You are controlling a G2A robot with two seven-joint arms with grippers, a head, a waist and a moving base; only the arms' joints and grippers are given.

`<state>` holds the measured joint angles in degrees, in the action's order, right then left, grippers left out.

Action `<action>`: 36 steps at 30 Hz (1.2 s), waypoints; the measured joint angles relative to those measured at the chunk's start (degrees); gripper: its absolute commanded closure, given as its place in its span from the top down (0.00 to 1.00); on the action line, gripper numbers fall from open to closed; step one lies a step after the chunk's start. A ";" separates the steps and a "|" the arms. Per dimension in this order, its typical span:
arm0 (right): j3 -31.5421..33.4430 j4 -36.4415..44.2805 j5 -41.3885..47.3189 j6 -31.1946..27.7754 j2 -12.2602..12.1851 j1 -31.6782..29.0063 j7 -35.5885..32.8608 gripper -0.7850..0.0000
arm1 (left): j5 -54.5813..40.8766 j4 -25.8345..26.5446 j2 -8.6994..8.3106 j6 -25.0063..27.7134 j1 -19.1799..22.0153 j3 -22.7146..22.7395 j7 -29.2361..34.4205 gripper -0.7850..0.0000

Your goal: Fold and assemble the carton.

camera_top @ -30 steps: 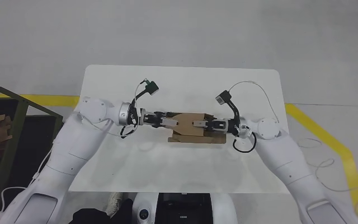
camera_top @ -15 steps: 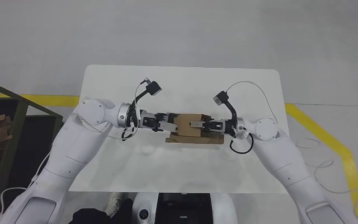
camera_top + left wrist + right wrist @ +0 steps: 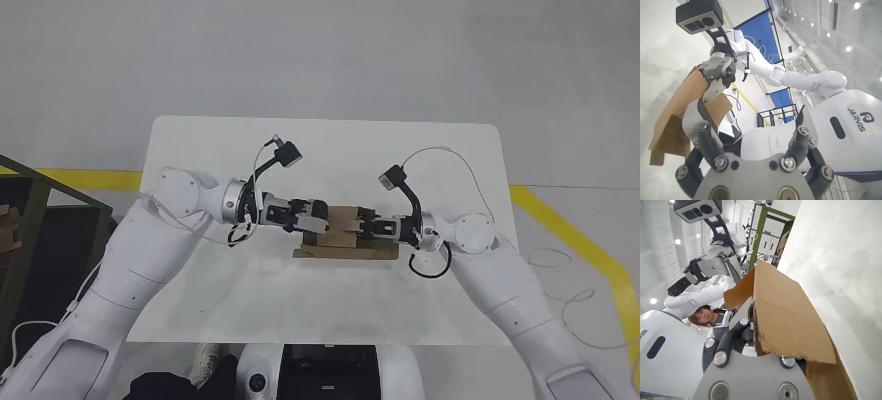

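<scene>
A white table (image 3: 200, 150) stands on a grey floor (image 3: 320, 60) crossed by a yellow line (image 3: 90, 178). From above, the brown carton (image 3: 345, 250) lies near the table's middle, between my two arms. My left gripper (image 3: 320, 215) is at one end of it and my right gripper (image 3: 360, 227) at the other, both over the cardboard and close to each other.

From my left wrist, the background is a hall with blue panels (image 3: 761, 37) and ceiling lights. My left fingers stand wide apart: one pad lies against a loose flap (image 3: 719, 108) of the carton, and the other hangs free in the air. Beyond, my right gripper is at the carton's upper edge, its fingers drawn together with the cardboard wall between them.

From my right wrist, the tabletop runs along one side, and a green rack (image 3: 758, 234) with cabinets stands behind. The carton's panel rises straight out of my right jaws, which pinch its edge; one finger is hidden behind the board. The far flap is bent outward, and my left gripper's spread fingers sit at it, one of them behind the cardboard.
</scene>
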<state>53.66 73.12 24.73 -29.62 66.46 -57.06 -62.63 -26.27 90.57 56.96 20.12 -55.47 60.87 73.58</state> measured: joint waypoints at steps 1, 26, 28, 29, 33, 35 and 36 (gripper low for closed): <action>0.03 0.13 0.00 0.04 0.00 -0.07 -0.03 0.00 | 0.05 -0.10 0.11 -0.08 0.26 -0.40 -0.06 1.00; 2.97 0.02 3.45 -1.14 -0.39 -1.41 -1.70 0.00 | -0.16 1.62 -0.59 0.81 -2.55 3.21 -0.28 1.00; 3.33 0.27 3.70 -1.17 -0.47 -1.59 -2.00 0.00 | -0.10 1.74 -0.78 0.60 -3.39 3.85 -0.27 1.00; 3.45 0.42 3.88 -1.17 -0.50 -1.67 -2.19 0.00 | -0.06 1.70 -0.83 0.50 -3.65 4.00 -0.27 1.00; 3.76 1.32 4.49 -1.19 -0.59 -2.03 -3.10 0.00 | 0.05 1.33 -0.93 0.21 -4.14 4.28 -0.52 1.00; 3.72 2.10 4.28 -1.16 -0.64 -2.31 -3.64 0.00 | 0.30 1.20 -0.98 0.11 -4.28 4.54 -0.83 1.00; 3.70 2.41 4.15 -1.11 -0.66 -2.43 -3.83 0.00 | 0.49 1.15 -1.02 0.08 -4.35 4.70 -1.01 1.00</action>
<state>57.37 75.53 28.88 -30.74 65.79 -59.49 -66.47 -25.78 91.72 55.95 20.20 -59.82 65.57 72.58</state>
